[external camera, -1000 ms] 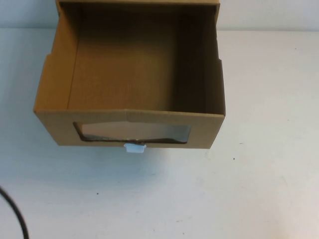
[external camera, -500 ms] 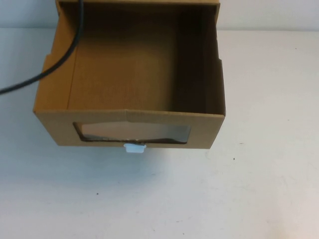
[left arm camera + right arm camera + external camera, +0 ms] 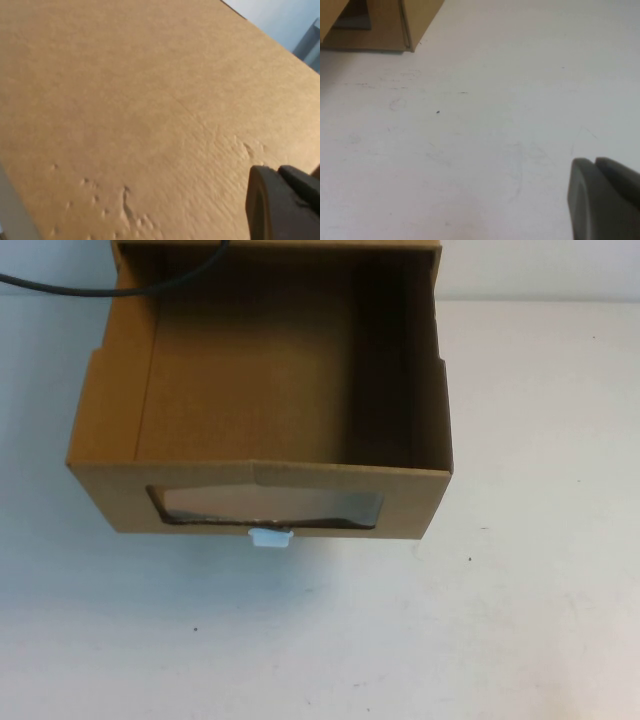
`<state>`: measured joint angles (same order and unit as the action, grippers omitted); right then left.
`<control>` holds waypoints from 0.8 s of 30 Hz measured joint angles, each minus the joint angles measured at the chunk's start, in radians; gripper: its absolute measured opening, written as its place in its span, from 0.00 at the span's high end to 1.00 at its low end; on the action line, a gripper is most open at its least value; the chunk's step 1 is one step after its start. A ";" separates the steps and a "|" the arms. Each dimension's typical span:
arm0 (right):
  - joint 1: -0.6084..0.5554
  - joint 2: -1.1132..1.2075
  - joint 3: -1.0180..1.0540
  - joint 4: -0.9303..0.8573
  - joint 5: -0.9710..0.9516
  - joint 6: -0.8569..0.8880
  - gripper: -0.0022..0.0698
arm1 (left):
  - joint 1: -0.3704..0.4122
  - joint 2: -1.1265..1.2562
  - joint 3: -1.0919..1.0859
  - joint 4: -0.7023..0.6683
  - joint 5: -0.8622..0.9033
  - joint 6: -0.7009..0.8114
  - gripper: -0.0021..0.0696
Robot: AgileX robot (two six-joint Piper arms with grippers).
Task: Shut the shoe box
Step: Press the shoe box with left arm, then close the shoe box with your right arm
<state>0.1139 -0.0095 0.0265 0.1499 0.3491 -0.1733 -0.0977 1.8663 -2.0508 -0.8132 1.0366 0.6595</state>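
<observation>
The shoe box [image 3: 260, 490] is a brown cardboard drawer standing pulled out toward me, its inside open and bare. Its front has a clear window [image 3: 270, 507] with a small white pull tab [image 3: 270, 537] below it. Neither gripper shows in the high view. In the left wrist view my left gripper [image 3: 278, 173] is shut with nothing in it, close over a broad face of the cardboard [image 3: 125, 100]. My right gripper [image 3: 595, 164] is shut and holds nothing, low over the white table, with a corner of the box [image 3: 415, 25] well away from it.
A black cable [image 3: 60, 286] crosses the far left corner of the box in the high view. The white table [image 3: 540, 590] spreads out in front of the box and to its right.
The black cable has swept from the near left of the table, across the box's left wall, up to the far left corner. The box has not moved.
</observation>
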 joint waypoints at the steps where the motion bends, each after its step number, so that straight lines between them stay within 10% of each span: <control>1: 0.000 0.000 0.000 0.000 0.000 0.000 0.99 | -0.002 0.016 -0.017 0.000 0.003 -0.002 0.98; 24: 0.000 0.000 0.000 0.593 -0.288 0.017 0.99 | -0.033 0.137 -0.094 0.030 0.030 -0.008 0.98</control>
<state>0.1139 -0.0095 0.0265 0.7433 0.0612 -0.1564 -0.1311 2.0033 -2.1453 -0.7829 1.0662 0.6517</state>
